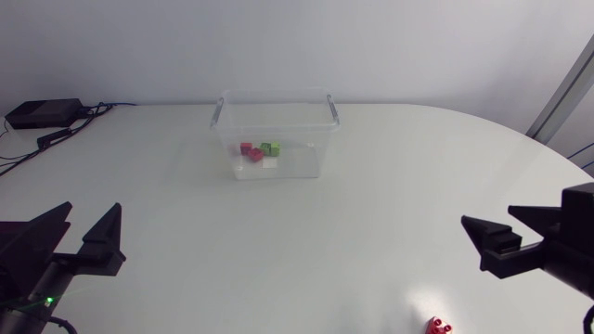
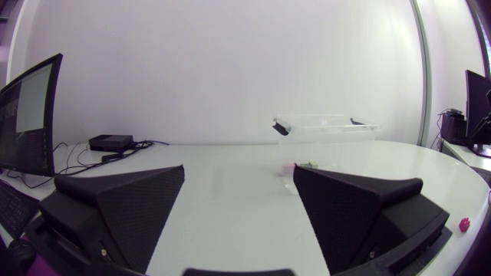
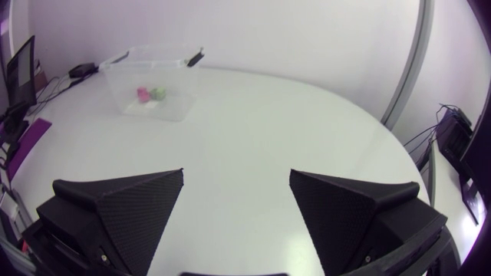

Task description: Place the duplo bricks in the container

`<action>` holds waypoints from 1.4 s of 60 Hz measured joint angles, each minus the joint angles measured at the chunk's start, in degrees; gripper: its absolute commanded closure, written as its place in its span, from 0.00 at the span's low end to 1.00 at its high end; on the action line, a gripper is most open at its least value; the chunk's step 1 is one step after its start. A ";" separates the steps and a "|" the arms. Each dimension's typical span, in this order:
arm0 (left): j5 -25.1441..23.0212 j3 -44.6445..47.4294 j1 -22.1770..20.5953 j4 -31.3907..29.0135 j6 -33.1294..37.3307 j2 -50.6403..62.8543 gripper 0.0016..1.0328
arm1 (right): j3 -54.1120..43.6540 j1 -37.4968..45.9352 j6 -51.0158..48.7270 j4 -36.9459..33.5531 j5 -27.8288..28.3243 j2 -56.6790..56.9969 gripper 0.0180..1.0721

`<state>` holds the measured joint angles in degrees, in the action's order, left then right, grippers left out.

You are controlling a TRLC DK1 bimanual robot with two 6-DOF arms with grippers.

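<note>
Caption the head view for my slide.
Open left gripper and right gripper; bricks in clear container; red brick outside it.

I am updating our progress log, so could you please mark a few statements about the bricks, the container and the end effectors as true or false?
1. The clear container holds a green duplo brick. True.
2. The red duplo brick near my right arm lies inside the container. False: it lies on the table, outside the container.
3. The left end effector is open and empty. True.
4. The right end effector grips a brick. False: it is open and empty.
</note>
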<state>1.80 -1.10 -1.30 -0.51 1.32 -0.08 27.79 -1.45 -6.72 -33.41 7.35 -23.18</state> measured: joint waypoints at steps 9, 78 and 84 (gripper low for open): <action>0.00 0.00 0.00 0.00 0.00 0.00 0.04 | 8.09 -0.33 -6.58 -11.06 2.51 -11.85 0.05; 0.00 0.00 0.00 0.00 0.00 0.00 0.04 | 1.75 -11.93 -32.33 -20.85 0.02 -42.97 0.05; 0.00 0.00 0.00 0.00 0.00 0.00 0.04 | 0.55 -12.09 -32.33 -19.04 -0.09 -44.46 0.05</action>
<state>1.80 -1.10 -1.30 -0.51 1.32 -0.08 28.34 -13.54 -39.05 -52.45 7.27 -67.64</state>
